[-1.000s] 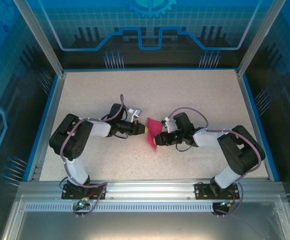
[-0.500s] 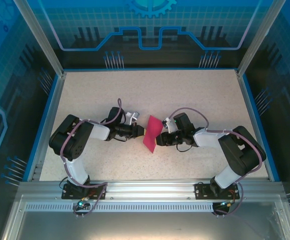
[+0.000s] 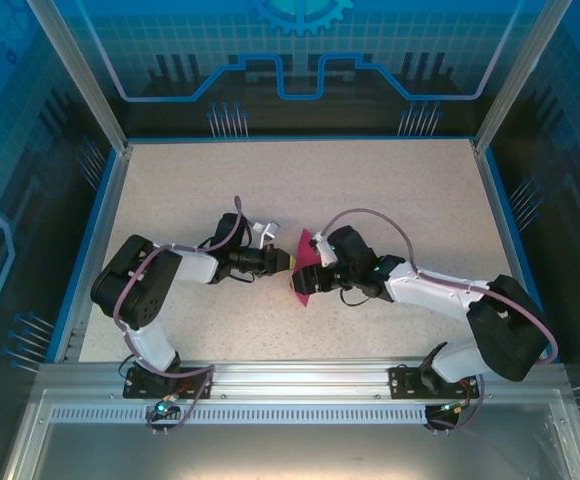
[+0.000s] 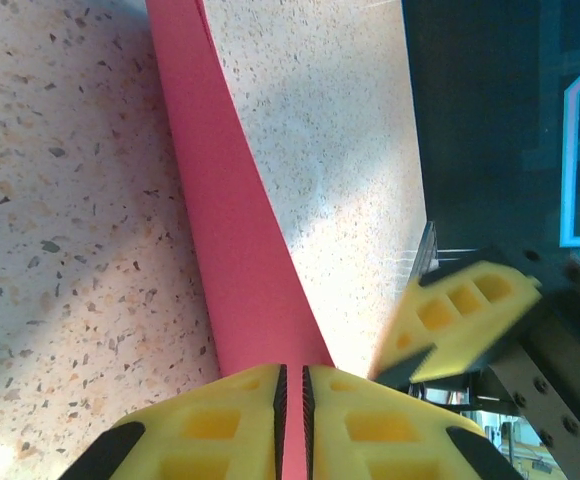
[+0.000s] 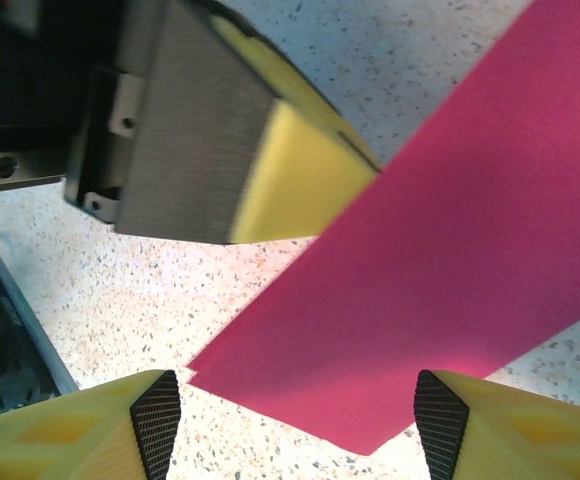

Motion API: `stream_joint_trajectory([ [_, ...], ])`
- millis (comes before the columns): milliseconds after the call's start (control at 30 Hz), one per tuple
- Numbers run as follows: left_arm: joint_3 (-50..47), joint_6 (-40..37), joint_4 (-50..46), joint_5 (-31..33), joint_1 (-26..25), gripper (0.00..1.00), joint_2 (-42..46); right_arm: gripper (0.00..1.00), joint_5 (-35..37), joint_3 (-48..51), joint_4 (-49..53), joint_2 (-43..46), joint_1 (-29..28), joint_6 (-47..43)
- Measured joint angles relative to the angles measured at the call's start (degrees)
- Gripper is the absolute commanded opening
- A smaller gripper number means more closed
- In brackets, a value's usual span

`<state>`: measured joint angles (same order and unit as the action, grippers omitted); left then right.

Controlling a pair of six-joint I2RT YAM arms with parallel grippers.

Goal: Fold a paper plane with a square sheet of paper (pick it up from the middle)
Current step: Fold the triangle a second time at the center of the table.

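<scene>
Paper (image 3: 306, 250): plain magenta-pink, unmarked, apparently folded into a long band. It stands nearly on edge, slightly tilted, over the middle of the table (image 3: 270, 190). One end is pinched in the left gripper (image 4: 292, 385).

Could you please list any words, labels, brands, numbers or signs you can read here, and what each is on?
None: no words, numbers or brand marks can be read.
The pink paper is plain, the speckled table is unmarked, and the blue back panel carries a gear and line pattern without letters.
</scene>
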<state>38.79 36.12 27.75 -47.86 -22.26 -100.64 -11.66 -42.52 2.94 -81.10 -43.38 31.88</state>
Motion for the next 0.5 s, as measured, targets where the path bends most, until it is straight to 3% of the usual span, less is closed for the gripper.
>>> stream_joint_trajectory([
  [233,0.00,0.00,-0.07,0.02,-0.15,0.14,0.00,0.64,8.70,-5.11,5.49,-2.27,-6.47,-2.29],
  [500,0.00,-0.04,-0.46,0.02,-0.31,0.14,0.00,0.51,12.37,-5.49,8.72,-3.74,-6.86,-3.93],
])
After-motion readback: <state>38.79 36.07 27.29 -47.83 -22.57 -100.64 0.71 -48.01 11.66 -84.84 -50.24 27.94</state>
